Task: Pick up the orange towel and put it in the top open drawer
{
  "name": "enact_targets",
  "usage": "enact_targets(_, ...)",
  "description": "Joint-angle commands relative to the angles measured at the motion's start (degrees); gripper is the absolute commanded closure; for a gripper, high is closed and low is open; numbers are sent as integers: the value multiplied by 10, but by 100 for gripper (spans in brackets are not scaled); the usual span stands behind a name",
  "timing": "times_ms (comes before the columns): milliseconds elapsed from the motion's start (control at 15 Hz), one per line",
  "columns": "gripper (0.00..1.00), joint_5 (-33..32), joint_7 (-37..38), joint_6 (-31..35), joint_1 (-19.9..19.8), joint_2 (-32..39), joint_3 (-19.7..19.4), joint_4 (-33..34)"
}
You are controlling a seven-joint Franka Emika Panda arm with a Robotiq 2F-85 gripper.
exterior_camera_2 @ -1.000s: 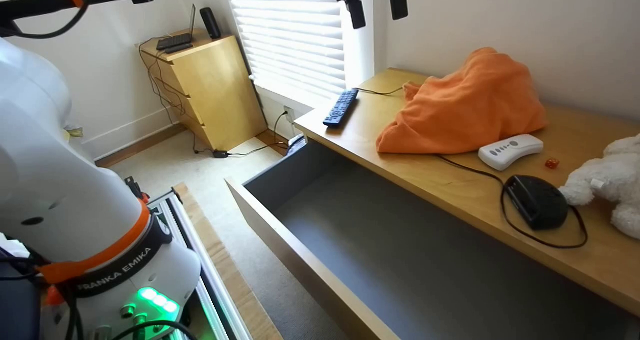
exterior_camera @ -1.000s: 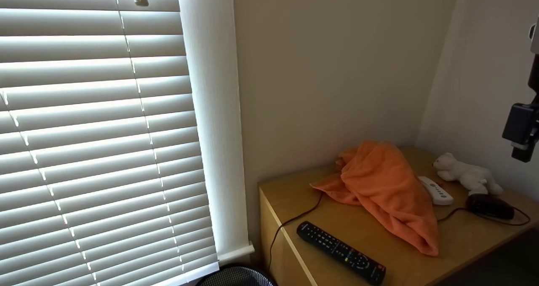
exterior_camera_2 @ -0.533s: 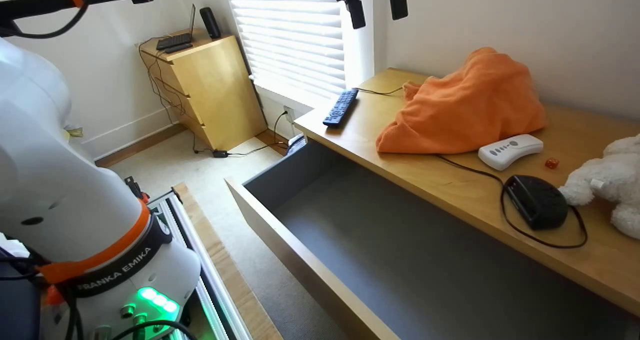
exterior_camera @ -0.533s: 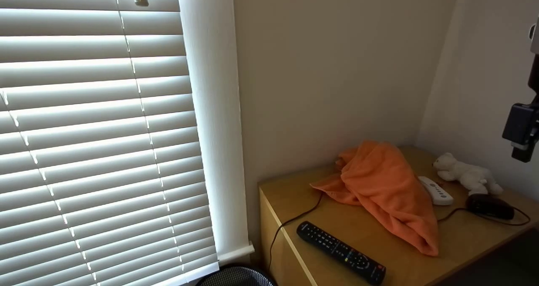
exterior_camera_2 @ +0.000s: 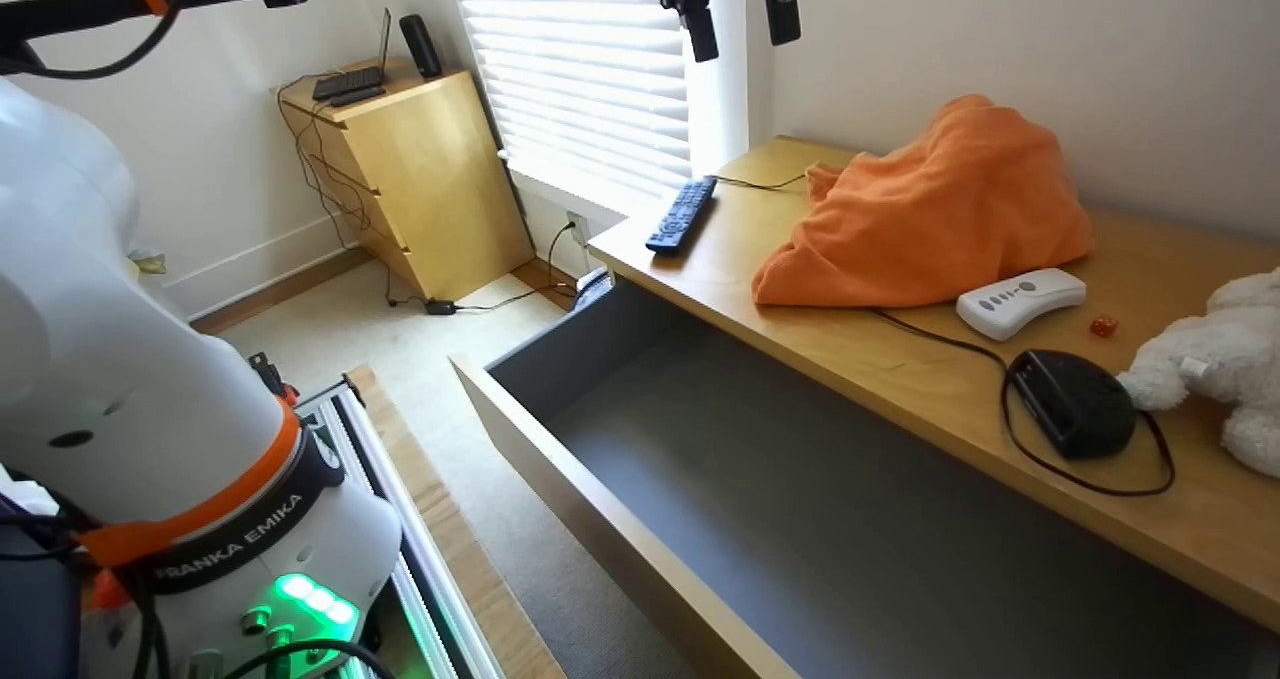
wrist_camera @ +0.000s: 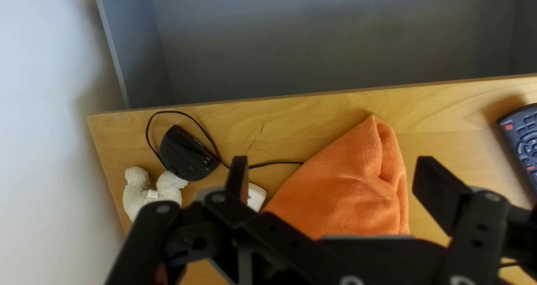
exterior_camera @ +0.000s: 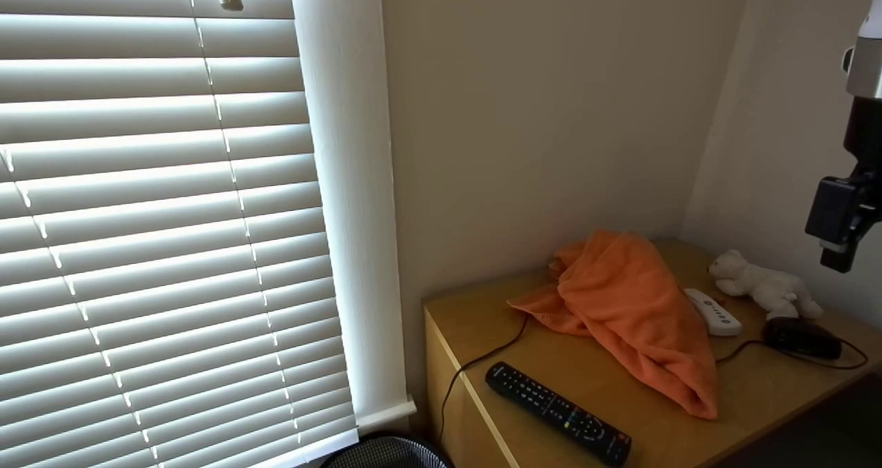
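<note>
Gripper (exterior_camera_2: 743,34) held well above chest (exterior_camera_2: 735,264), fingers (exterior_camera_2: 703,37) spread & nothing grasped; towel (exterior_camera_2: 930,219) lies below, on chest top, just behind open drawer (exterior_camera_2: 760,459).
In wrist view, towel is framed btwn the fingers, untouched; its narrow end is pointed at drawer, so long axis is judged to run approx. back from drawer, w/ the finger gap set across it. Gripper is prob. nearer drawer than towel's bulk is, so descent + some travel back from drawer may be called for; exact offset can't be told. Vs 0.5 s ago: gripper has been shifted slightly sideways & a touch lower in both exterior views; no change is seen in towel or drawer.
</note>
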Motion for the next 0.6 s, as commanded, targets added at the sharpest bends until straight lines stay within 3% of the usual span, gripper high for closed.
enact_targets(0,0,9,-6,5,16,23,-8,22)
enact_targets(333,0,25,-15,7,10,74,-29,68)
enact_targets(533,0,65,-63,30,11,116,-54,97)
